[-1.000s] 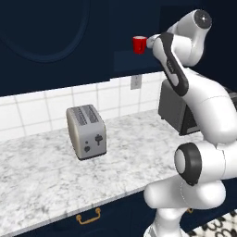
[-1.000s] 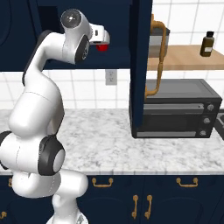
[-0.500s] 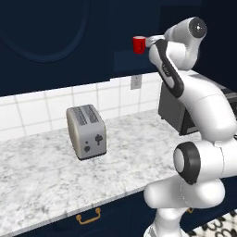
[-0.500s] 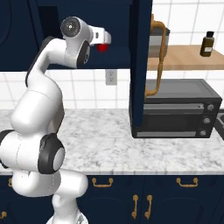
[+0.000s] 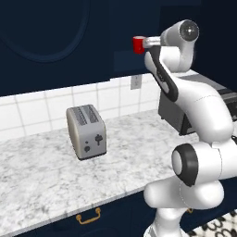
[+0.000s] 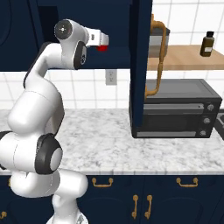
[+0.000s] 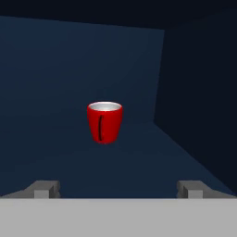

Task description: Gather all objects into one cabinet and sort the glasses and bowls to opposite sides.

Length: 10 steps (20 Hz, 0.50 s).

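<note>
Pincer (image 7: 115,189) open, glossy red cup (image 7: 105,122) upright

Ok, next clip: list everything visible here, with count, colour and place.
cup: one, red, upright on the cabinet shelf
cabinet: one, navy, on the wall above the counter
toaster: one, grey, on the counter
counter: one, grey-white marble, over navy drawers
oven: one, black, on the counter
bottle: one, dark brown, on the wooden shelf
outlet: one, white, on the tiled wall
gripper: one, open, facing the cup, not touching it
</note>
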{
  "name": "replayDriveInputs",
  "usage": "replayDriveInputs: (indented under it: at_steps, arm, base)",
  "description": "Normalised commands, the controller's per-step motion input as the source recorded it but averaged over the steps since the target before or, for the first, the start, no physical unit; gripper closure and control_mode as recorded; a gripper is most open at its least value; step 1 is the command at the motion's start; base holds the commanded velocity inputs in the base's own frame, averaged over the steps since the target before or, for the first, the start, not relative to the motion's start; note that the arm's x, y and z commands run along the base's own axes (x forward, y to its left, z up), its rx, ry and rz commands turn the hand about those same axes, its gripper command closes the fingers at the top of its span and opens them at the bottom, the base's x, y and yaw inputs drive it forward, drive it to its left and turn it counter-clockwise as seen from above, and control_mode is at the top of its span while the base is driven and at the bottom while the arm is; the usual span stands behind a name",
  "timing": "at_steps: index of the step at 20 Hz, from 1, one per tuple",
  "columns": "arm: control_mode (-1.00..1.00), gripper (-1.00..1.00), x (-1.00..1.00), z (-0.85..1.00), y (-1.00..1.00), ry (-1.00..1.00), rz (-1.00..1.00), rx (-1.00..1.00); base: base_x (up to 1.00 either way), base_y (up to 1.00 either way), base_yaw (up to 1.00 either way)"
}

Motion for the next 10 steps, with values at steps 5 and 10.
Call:
replayDriveInputs:
  at_steps: [5, 10]
  arm:
    - [-1.00, -1.00, 0.00, 0.00, 0.00, 0.00, 0.00, 0.00]
    - [-1.00, -1.00, 0.01, 0.00, 0.00, 0.01, 0.00, 0.00]
  base:
    - [0.00, 0.00, 0.00]
    - [0.00, 0.00, 0.00]
